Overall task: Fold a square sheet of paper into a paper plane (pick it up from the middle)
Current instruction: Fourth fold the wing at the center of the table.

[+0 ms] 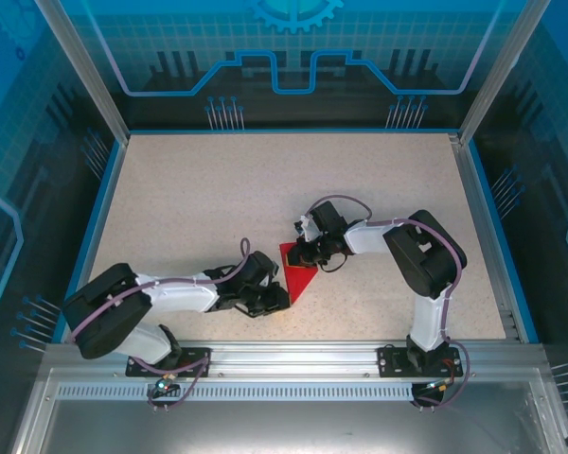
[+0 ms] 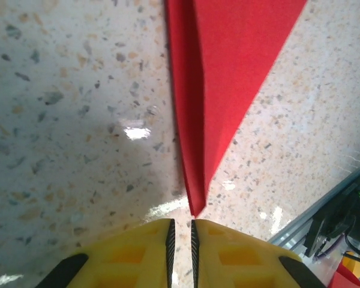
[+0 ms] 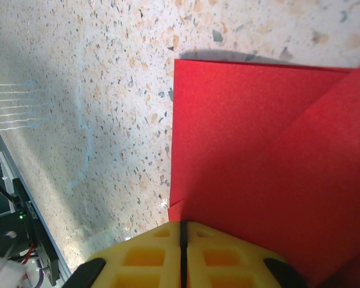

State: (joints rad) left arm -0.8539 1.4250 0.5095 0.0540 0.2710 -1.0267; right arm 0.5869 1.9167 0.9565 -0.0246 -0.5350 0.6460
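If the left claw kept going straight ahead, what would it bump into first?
Probably the red paper: its sharp tip lies just ahead of the nearly shut left claw, though their heights are hard to judge.

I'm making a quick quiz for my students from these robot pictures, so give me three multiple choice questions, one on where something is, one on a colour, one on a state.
1. Where does the paper lie?
A. between the two tools
B. at the table's far left corner
C. on the metal rail

2. What colour is the paper?
A. blue
B. red
C. white

3. How does the right tool stand?
A. wide open, off the paper
B. shut at the paper's edge
C. raised high over the table

Answers: 1 A, the top view shows it on the table between the left tool and the right one. 2 B, it is bright red in all views. 3 B, the right wrist view shows its yellow fingers together against the sheet.
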